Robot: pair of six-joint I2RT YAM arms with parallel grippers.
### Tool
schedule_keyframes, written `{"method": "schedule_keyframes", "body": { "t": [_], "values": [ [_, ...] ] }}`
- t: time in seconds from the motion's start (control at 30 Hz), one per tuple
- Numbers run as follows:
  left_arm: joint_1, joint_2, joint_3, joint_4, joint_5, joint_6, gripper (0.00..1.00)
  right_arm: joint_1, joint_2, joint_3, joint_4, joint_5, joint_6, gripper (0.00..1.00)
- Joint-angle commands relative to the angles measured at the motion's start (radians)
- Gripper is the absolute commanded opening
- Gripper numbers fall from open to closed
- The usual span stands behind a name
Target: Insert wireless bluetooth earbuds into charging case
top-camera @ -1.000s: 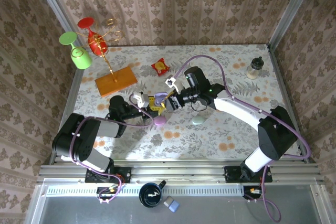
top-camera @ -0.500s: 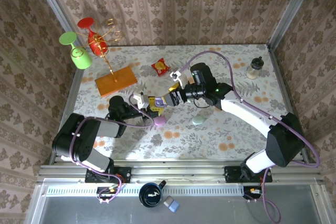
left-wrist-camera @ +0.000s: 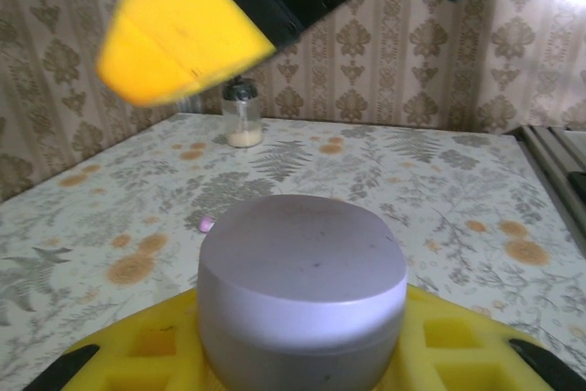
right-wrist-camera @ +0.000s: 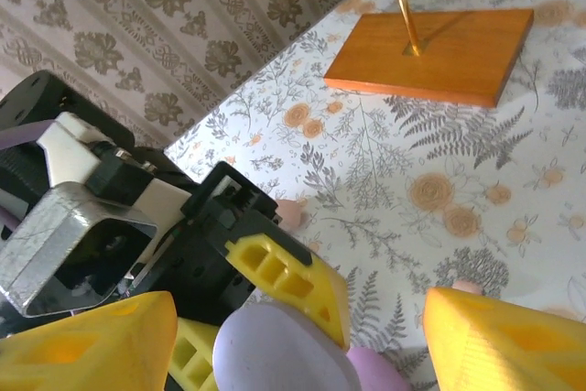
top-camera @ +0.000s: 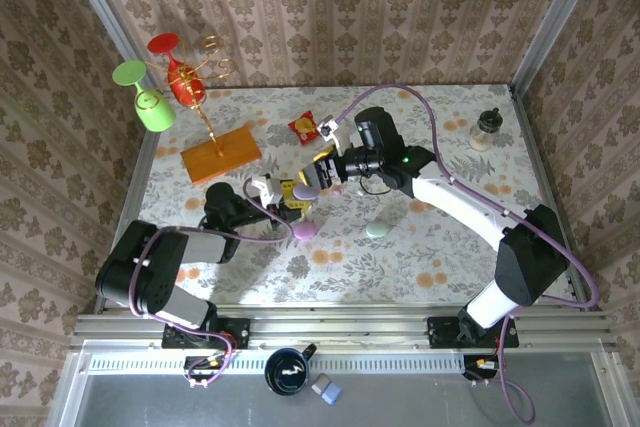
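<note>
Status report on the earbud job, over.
Left gripper shut on lilac case. Right gripper open above it. Pink earbud loose on table. Case looks closed.

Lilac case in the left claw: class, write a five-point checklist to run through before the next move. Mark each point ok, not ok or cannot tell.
1. Grip: the left claw holds the lilac round plastic case: ok.
2. Opening: the right claw is open, its yellow fingers wide apart above the case: ok.
3. Access: the case lid should be up: not ok, it looks closed in the left wrist view.
4. Load: an earbud in the right claw: not ok, a tiny pink earbud lies on the floral table.
5. Hinge: which way it faces: cannot tell.
</note>
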Motion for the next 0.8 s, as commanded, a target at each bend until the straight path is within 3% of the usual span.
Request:
{"method": "schedule_keyframes", "body": {
  "t": [0.0,0.27,0.43,0.77],
  "values": [
    [-0.004,-0.025,0.003,0.039,-0.089,0.009,0.24,-0.027,-0.028,-0.045,0.053,-0.020,0.165,0.76],
    [-0.015,-0.030,0.083,0.041,-0.276,-0.039,0.23,-0.121,-0.082,-0.178,0.253,-0.095,0.609,0.80],
    [-0.046,-0.044,0.122,0.039,-0.370,-0.070,0.23,-0.132,-0.072,-0.190,0.288,-0.143,0.780,0.83],
    [-0.134,0.004,0.205,0.039,-0.405,-0.098,0.23,-0.084,-0.019,-0.248,0.650,-0.235,1.053,0.80]
  ]
}}
